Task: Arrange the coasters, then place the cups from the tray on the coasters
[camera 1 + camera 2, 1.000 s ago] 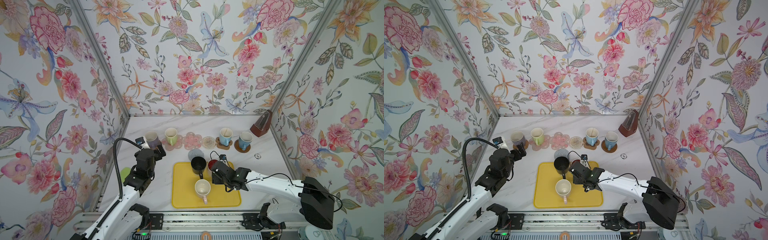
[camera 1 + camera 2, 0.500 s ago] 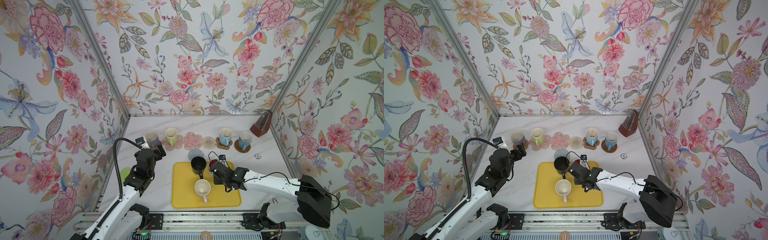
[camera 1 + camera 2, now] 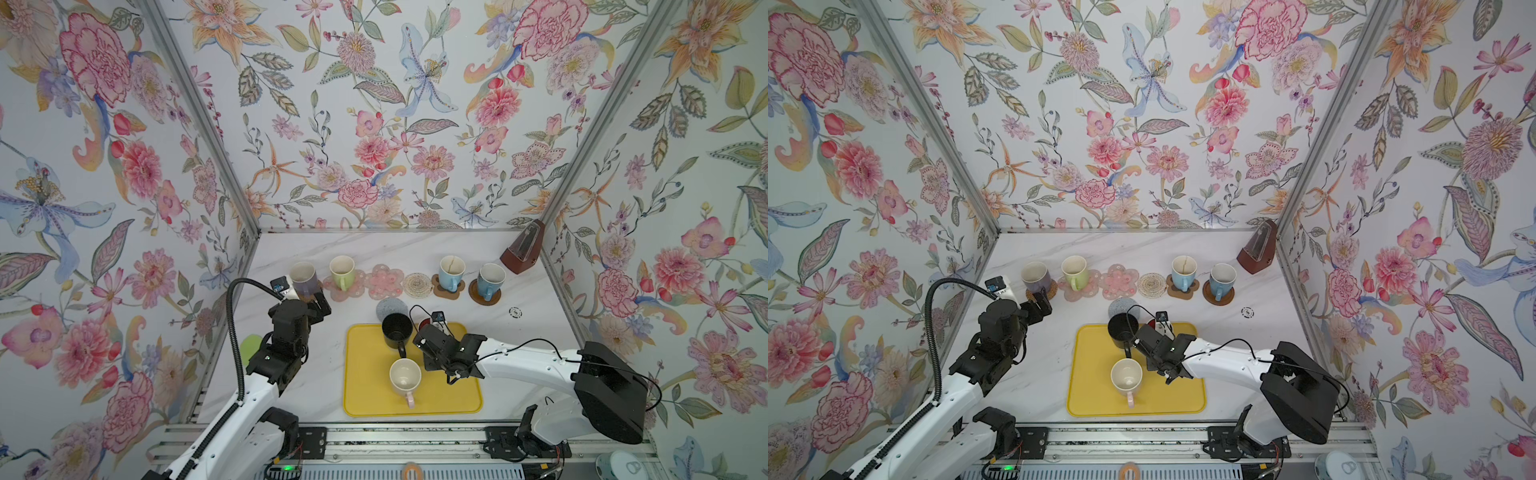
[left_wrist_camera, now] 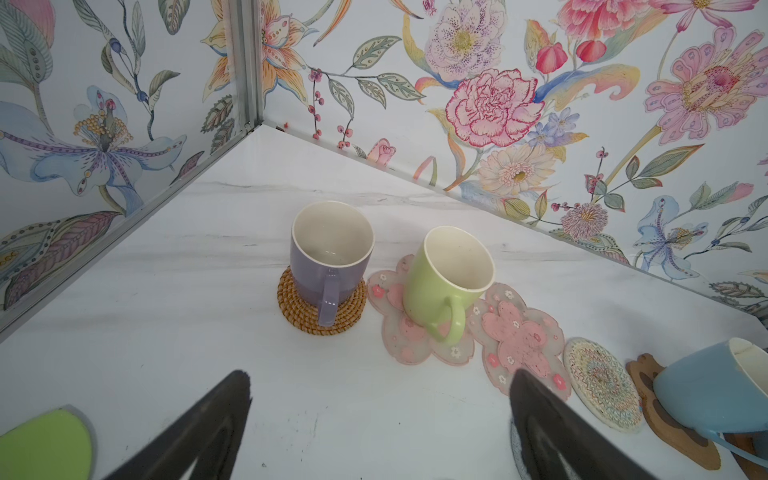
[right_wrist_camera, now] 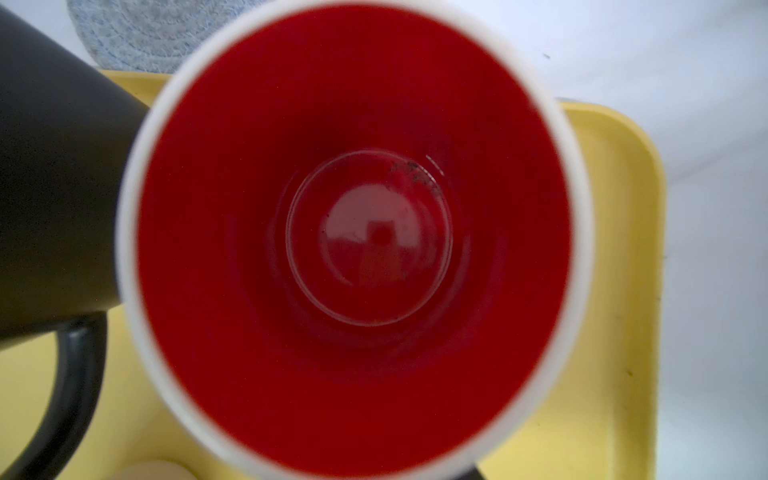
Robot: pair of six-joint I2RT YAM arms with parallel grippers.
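Left gripper: my left gripper [image 4: 380, 380] is released, its jaws spread wide with nothing between them, above the white marble tabletop [image 4: 187, 299].
Ahead of left gripper: a lavender handled mug [image 4: 330, 249] stands upright on a tan round rattan coaster [image 4: 307, 322]. Just beside it, a light green handled mug [image 4: 449, 278] stands upright on a pink flower-shaped coaster [image 4: 409, 347].
Onward, toward my right arm: a second pink flower-shaped coaster [image 4: 519, 336] and a beige woven round coaster [image 4: 602, 382] come next. After them a light blue handled mug [image 4: 715, 395] sits on a brown paw-print coaster [image 4: 665, 428].
Right gripper: my right gripper [image 3: 427, 334] hangs over the far corner of the large flat yellow tray [image 3: 457, 399]. My own wrist hides the jaws, so I cannot tell whether they are clenched or released.
Directly beneath right gripper: a white mug with red inside [image 5: 353, 232] is upright, its mouth filling the right wrist view.
Beside that mug: a black handled mug [image 5: 54, 208] stands on the tray; I cannot tell whether the two touch.
Beyond the black mug: a grey speckled round coaster [image 5: 145, 33] lies on the tabletop just off the tray's edge.
Back toward my base: a cream mug with pink handle [image 3: 404, 376] stands upright on the tray.
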